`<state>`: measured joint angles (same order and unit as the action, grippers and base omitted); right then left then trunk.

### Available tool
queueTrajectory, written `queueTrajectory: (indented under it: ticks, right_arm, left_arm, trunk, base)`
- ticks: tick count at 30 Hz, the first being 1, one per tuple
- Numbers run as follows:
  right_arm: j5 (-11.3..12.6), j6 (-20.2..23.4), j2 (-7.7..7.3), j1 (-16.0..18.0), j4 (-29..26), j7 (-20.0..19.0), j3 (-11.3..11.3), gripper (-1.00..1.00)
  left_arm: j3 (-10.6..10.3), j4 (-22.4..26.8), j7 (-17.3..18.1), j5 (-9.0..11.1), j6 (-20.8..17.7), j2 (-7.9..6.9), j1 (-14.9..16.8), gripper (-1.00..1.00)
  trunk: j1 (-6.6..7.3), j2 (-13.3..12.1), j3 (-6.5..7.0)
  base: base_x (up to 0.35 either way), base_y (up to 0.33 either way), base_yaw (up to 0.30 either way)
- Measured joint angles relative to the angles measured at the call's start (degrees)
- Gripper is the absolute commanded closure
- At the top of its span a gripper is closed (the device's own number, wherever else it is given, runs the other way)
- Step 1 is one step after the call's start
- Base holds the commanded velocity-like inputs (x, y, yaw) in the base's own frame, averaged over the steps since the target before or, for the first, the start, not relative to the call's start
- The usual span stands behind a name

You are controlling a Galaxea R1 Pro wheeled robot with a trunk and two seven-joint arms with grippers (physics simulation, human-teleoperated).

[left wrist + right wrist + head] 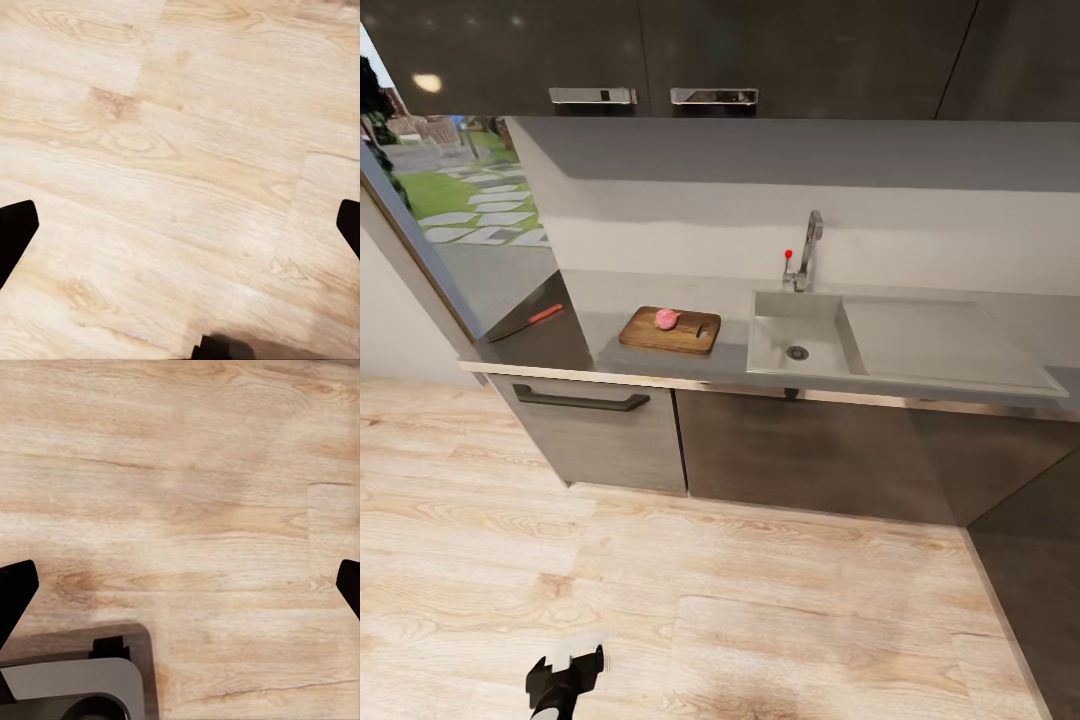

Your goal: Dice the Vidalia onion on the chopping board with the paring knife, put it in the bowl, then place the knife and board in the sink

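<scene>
Right now the robot stands back from the counter, on the pale wood-plank floor (pixel 780 600). Ahead, the light-grey countertop (pixel 600 345) runs over dark brown cabinets (pixel 800 450). On it lies the chopping board (pixel 670 331), just left of the sink (pixel 800 345), and a small pinkish onion (pixel 667 319) sits on the board near its middle. Well to the left, at the far end of the worktop by the window, rests the paring knife (pixel 525 322), its red handle pointing toward the board and its dark blade toward the counter's end. The sink basin holds nothing but its drain; the chrome faucet (pixel 807 250) and red knob (pixel 788 254) stand behind it, with the flat draining surface (pixel 940 340) to the right.

Low down, the left gripper (pixel 565 672) hangs over the floor, nowhere near the counter. In the left wrist view its dark fingertips (pixel 15 232) sit far apart with nothing between them. The right gripper (pixel 180 585) is likewise spread wide over bare planks, beside a grey part of the robot's base (pixel 71 686).
</scene>
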<state>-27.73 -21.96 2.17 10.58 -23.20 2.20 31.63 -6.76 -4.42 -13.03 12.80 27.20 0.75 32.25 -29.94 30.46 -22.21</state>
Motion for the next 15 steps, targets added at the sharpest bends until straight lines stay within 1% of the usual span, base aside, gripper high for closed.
queueTrajectory:
  ticks: [3, 5, 15]
  right_arm:
    - [0.0, -0.2, -0.01, 0.0, -0.1, 0.0, 0.1, -1.0]
    - [0.1, -0.4, 0.0, 0.0, -0.1, 0.0, 0.0, -1.0]
    - [0.1, -0.4, 0.25, 0.0, 0.1, 0.2, 0.0, -1.0]
  left_arm:
    - [0.0, 0.0, 0.0, 0.0, 0.1, -0.85, 0.0, -1.0]
    - [0.0, 0.0, 0.0, -0.1, 0.2, -1.13, 0.0, -1.0]
    - [0.0, 0.0, 0.8, -0.1, 0.0, -1.53, 0.0, -1.0]
  trunk:
    - [0.0, 0.0, 0.0]
    - [0.0, 0.0, 0.0]
    - [0.0, 0.0, 0.0]
  base:
    - [0.0, 0.0, 0.0]
    - [0.0, 0.0, 0.0]
    - [0.0, 0.0, 0.0]
